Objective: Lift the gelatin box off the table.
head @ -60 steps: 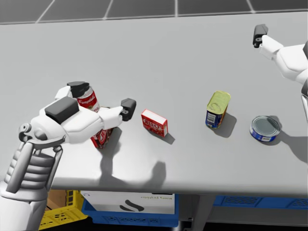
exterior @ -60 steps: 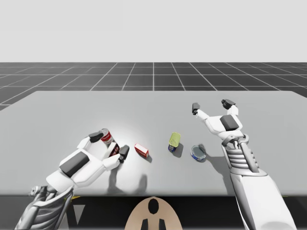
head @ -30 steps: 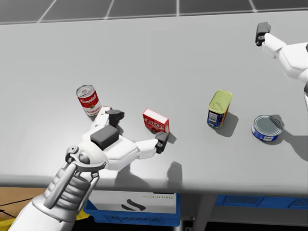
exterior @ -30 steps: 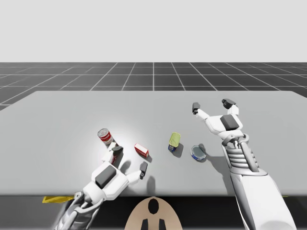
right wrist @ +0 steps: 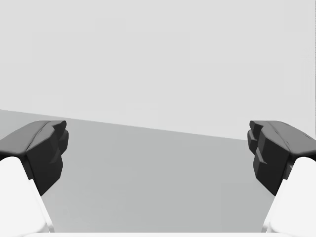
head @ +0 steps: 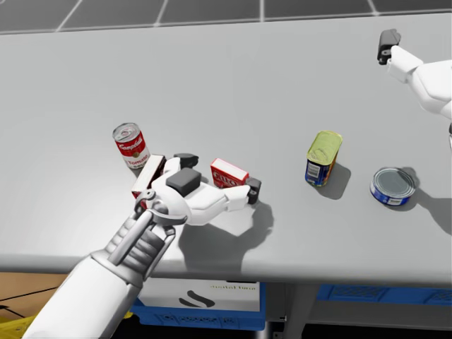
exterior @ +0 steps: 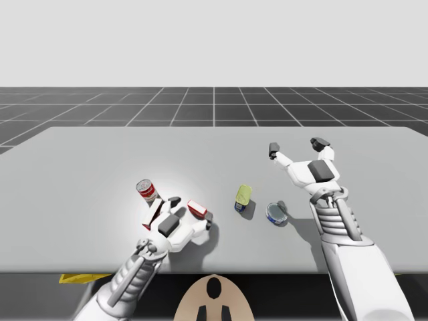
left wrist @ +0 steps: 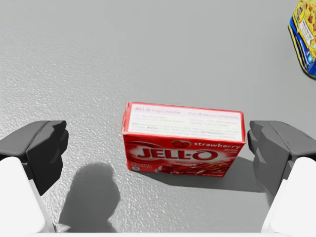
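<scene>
Because the small red cardboard gelatin box [left wrist: 183, 139] needs pinching, my left gripper [left wrist: 159, 148] straddles it, spread wide.

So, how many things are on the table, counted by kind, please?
Boxes: 2, the gelatin box and a second red box.
Cans: 3, a red can, a yellow-topped can, a flat blue can.
Total: 5.

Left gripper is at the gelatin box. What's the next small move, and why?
Probably close the left gripper on the gelatin box. The left wrist view shows the box resting on the table between the open fingers, with a gap on each side, so nothing grips it yet. It sits nearer one finger, so close slowly.
</scene>
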